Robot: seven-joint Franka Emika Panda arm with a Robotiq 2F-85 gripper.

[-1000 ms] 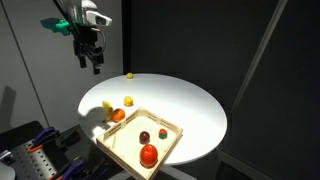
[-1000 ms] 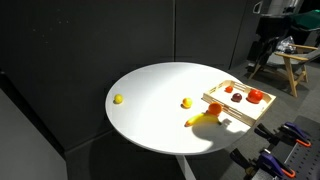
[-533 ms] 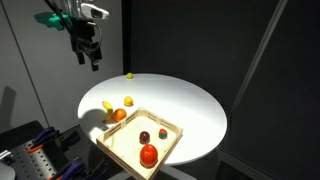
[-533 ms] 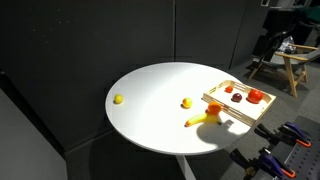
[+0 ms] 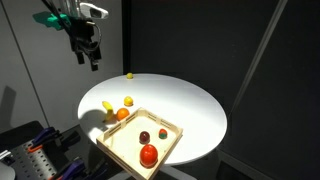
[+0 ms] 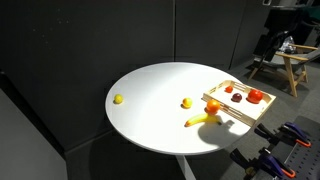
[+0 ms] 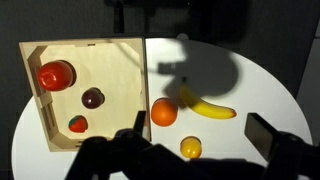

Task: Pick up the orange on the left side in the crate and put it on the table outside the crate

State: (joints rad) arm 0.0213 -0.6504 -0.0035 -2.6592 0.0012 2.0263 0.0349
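The orange point(image 7: 164, 112) lies on the white table point(image 7: 250, 90) just outside the crate point(image 7: 100, 65), close to its rim; it shows in both exterior views point(image 5: 122, 114) point(image 6: 213, 107). The light wooden crate point(image 5: 125, 137) point(image 6: 240, 109) holds a redder round fruit point(image 7: 55, 75), a dark plum point(image 7: 92, 97) and a strawberry point(image 7: 77, 123). My gripper point(image 7: 200, 130) is open and empty, high above the table point(image 5: 180, 100); it shows in both exterior views point(image 5: 90, 57) point(image 6: 266, 42).
A banana point(image 7: 205, 105) and a small yellow fruit point(image 7: 190, 148) lie on the table beside the orange. Another small yellow fruit point(image 5: 129, 75) point(image 6: 118, 99) lies far across the table. The crate overhangs the table's edge. A wooden chair point(image 6: 295, 65) is behind.
The arm has risen a little and shifted slightly sideways over the last second. The orange has rolled a little along the crate's side; the other fruit have not moved.
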